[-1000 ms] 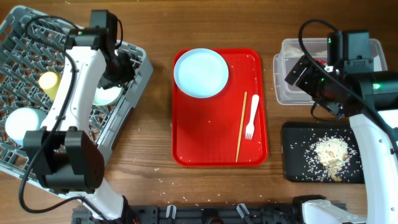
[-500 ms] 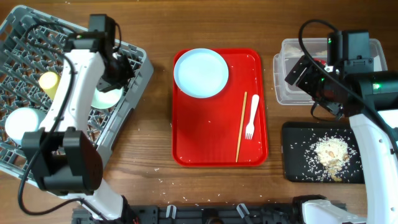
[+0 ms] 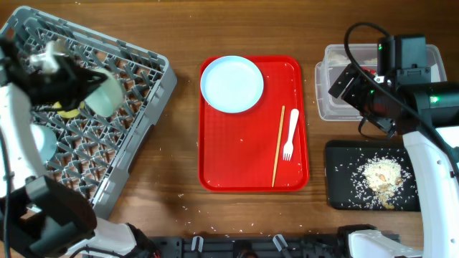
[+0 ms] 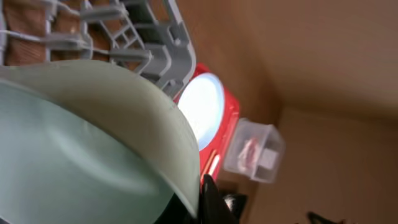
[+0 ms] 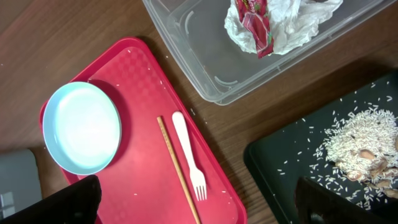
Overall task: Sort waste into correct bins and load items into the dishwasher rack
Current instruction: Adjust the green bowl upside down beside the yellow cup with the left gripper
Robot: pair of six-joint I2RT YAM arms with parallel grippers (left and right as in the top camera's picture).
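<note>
My left gripper (image 3: 87, 84) is shut on the rim of the mint green bowl (image 3: 109, 97) and holds it tilted above the grey dishwasher rack (image 3: 136, 136). In the left wrist view the bowl (image 4: 81, 143) fills the lower left of the frame, with a finger (image 4: 211, 199) on its rim. A yellow cup (image 3: 69, 112) and a light blue bowl (image 3: 43, 143) sit in the rack. The pale blue plate (image 3: 232, 84), fork (image 3: 290, 134) and chopstick (image 3: 278, 145) lie on the red tray (image 3: 244, 172). My right gripper (image 5: 196, 202) is open and empty, above the clear tub (image 3: 337, 107).
The clear tub (image 5: 205, 56) holds the red wrapper (image 5: 255, 18) and white tissue (image 5: 292, 18). The black tray (image 3: 351, 193) at front right holds rice and food scraps (image 3: 381, 174). Loose rice grains dot the red tray and table.
My left arm has swung up and a little to the left, and the mint bowl has come up out of the rack, tilted. The right arm has not moved.
</note>
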